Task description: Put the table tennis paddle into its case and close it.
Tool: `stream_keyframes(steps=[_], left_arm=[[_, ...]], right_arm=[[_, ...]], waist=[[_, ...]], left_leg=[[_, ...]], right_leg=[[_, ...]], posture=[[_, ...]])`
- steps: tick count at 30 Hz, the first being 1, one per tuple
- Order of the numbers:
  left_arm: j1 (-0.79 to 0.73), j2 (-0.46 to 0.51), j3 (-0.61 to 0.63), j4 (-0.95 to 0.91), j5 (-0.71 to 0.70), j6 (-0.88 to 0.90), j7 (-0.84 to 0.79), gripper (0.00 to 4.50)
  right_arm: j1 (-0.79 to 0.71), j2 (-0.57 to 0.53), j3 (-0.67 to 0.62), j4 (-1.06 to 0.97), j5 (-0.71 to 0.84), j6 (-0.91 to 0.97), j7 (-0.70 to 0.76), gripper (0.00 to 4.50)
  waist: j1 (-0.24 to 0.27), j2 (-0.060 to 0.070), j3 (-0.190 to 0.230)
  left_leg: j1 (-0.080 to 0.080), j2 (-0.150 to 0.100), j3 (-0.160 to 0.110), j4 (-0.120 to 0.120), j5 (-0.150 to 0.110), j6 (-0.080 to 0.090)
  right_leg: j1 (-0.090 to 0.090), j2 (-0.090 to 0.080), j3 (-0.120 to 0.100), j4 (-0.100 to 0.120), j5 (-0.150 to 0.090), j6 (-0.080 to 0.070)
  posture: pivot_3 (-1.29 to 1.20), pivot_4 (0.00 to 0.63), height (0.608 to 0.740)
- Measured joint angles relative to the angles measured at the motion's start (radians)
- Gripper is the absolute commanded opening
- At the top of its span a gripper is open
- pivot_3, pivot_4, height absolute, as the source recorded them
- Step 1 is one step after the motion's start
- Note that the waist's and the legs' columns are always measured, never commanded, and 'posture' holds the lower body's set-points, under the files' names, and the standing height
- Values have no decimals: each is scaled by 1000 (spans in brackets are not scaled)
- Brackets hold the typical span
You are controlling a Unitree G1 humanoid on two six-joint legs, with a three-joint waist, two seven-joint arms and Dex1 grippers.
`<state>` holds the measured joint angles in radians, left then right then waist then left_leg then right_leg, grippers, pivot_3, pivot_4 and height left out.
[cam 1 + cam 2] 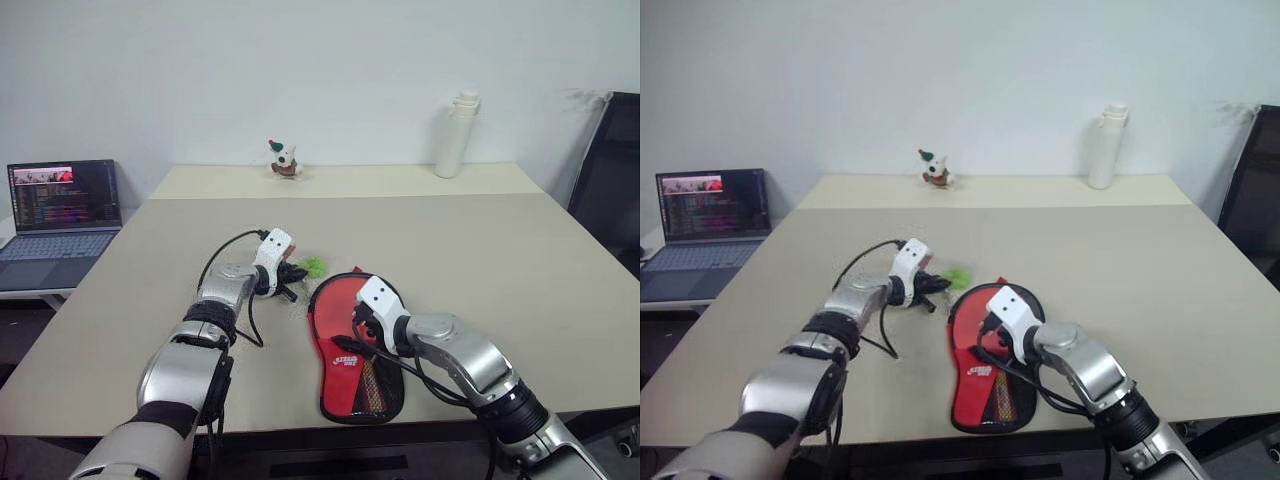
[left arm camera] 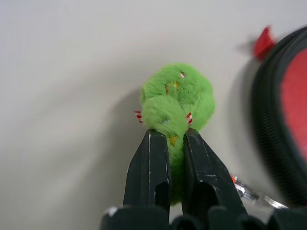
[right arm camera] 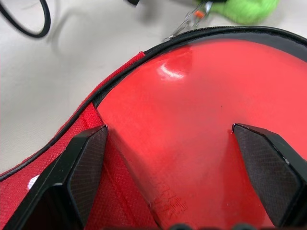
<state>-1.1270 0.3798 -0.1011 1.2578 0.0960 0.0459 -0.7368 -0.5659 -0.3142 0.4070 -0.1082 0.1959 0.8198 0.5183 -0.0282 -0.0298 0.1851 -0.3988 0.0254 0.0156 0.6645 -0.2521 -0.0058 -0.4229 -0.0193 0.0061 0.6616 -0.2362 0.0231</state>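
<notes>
Paddle [image 3: 192, 120], red rubber face up, lies inside the open case [image 1: 352, 372], which rests near the front edge of a beige table [image 1: 480, 260]. The case's black zipped rim curves around the round red face, and its red fabric side with white logo and black mesh points toward the robot.

The left gripper [image 2: 169, 136] has its 2 black fingers pinched tight on a fluffy green pom-pom [image 2: 178, 98], apparently a charm clipped to the zip pull, just beside the head of the case. The right gripper [image 3: 170, 132] is spread wide, holding nothing, its 2 fingers straddling the paddle's face from just above.

The step in hand looks like closing the zip. To do it well, the right gripper should press or pin the case so it cannot slide, while the left draws the charm steadily along the rim's curve, keeping the pull low and in line with the zip track.

A laptop [image 1: 62, 205], a white bottle [image 1: 456, 135] and a small toy figure [image 1: 285, 160] stand well away.
</notes>
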Motion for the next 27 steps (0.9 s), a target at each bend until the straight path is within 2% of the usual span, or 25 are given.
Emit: stream_keyframes(steps=[13,27], left_arm=[[-128,-148,-93,112,204,-125,282,6],[-234,-342,-363,148,523,-330,526,6]], right_arm=[[49,-23,-13,-54,-17,18,15,4500],[169,-88,-51,-212,-17,88,12,4500]], waist=[[4,-1,0],[29,-2,-1]], left_leg=[[-1,-1,0,0,0,0],[-1,-10,2,0,0,0]], right_leg=[[0,0,-1,-1,0,0],[2,-3,-2,-3,0,1]], posture=[[0,150,740],[0,150,740]])
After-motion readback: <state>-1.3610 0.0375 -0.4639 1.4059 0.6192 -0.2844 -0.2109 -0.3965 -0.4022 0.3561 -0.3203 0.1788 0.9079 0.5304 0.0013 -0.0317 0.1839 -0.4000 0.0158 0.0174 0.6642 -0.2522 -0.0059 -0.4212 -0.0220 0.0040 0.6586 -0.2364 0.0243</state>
